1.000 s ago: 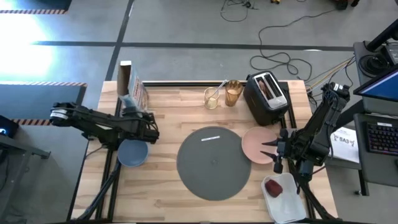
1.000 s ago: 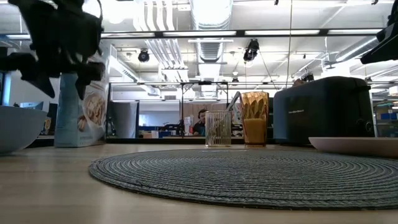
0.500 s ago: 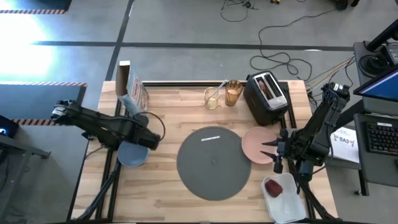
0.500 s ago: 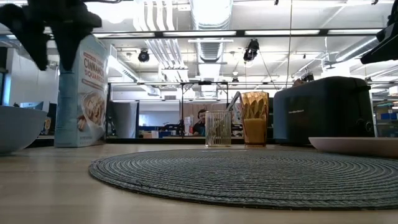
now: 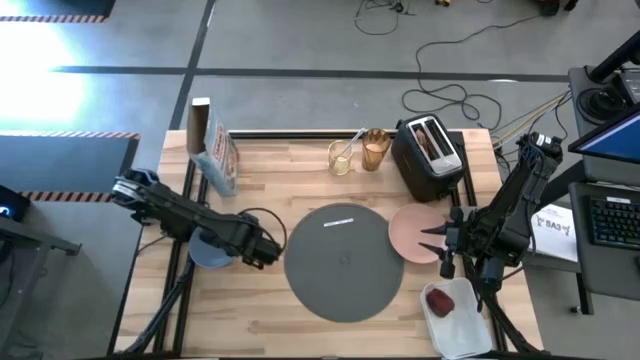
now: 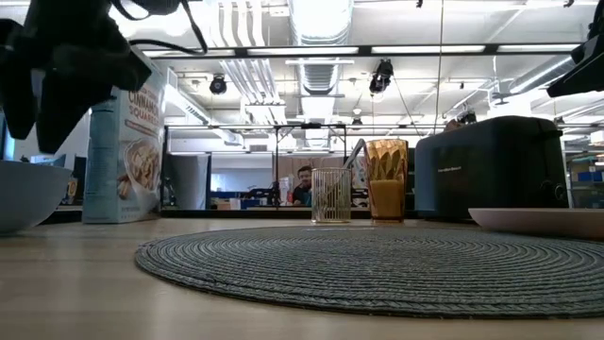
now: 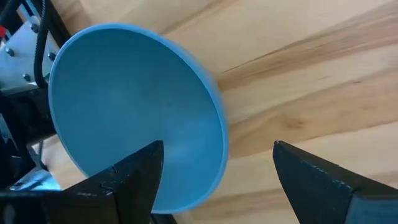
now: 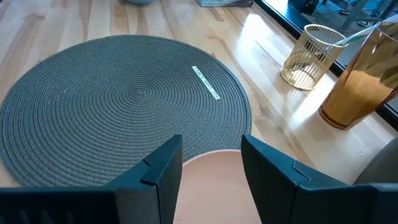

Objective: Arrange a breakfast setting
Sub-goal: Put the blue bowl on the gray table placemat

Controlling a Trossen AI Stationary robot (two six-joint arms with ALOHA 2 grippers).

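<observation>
Pale wooden tabletop (image 5: 250, 310): my left gripper (image 5: 268, 250), jaws spread wide, hovers by the small blue bowl (image 5: 212, 247) at frame left. I fear clipping its rim and skidding it. Right gripper (image 5: 432, 240), part-open, holds nothing at the pink plate (image 5: 412, 232).

surface (image 5: 260, 310): pale wood planks, visible grain, smooth with a slight sheen
mat (image 5: 340, 262): dark-grey woven cord in concentric rings, ribbed and matt
bowl (image 7: 124, 112): blue, smooth, plain matt look, like plastic
plate (image 5: 410, 232): pink, smooth, even matt face
tumbler (image 8: 364, 81): amber, see-through and glossy
holder (image 8: 308, 57): thin golden wire mesh, shiny, just beside the tumbler
toaster (image 5: 430, 158): black casing, smooth, faint gloss
cereal box (image 6: 127, 142): printed cardboard
tray (image 5: 465, 325): white, smooth
</observation>
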